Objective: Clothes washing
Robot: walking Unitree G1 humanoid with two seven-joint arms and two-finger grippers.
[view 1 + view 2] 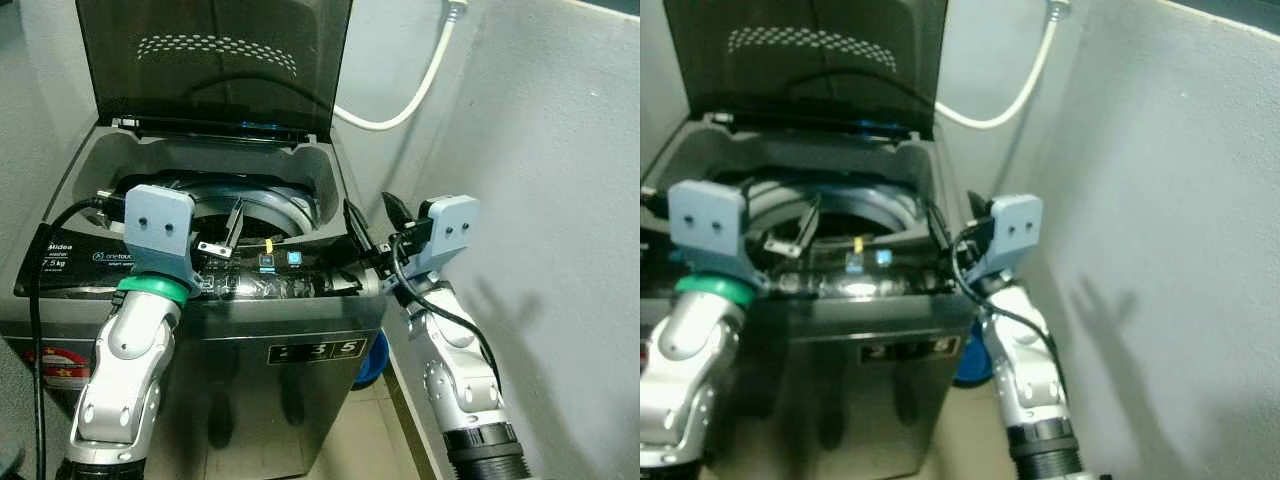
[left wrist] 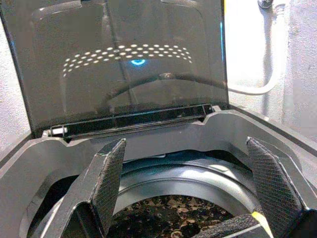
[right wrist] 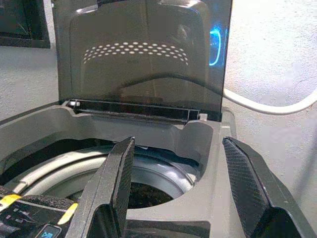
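Observation:
A grey top-loading washing machine [image 1: 200, 330] stands in front of me with its dark lid [image 1: 215, 60] raised. In its drum [image 2: 198, 181] lies dark patterned fabric [image 2: 168, 215]. My left gripper [image 1: 225, 235] hovers open over the front rim of the tub, holding nothing. Also open and holding nothing, my right gripper [image 1: 375, 215] is above the machine's front right corner, close to the control panel [image 1: 280, 262]. Both wrist views look between wide-apart fingers [image 2: 106, 173] [image 3: 247, 183] toward the lid hinge.
A white hose [image 1: 400, 105] curves along the back wall. A grey wall [image 1: 540, 200] stands close on the right. A blue object [image 1: 372, 362] lies on the floor by the machine's right side. A black cable [image 1: 35, 330] hangs at the left. The front display [image 1: 315, 352] is lit.

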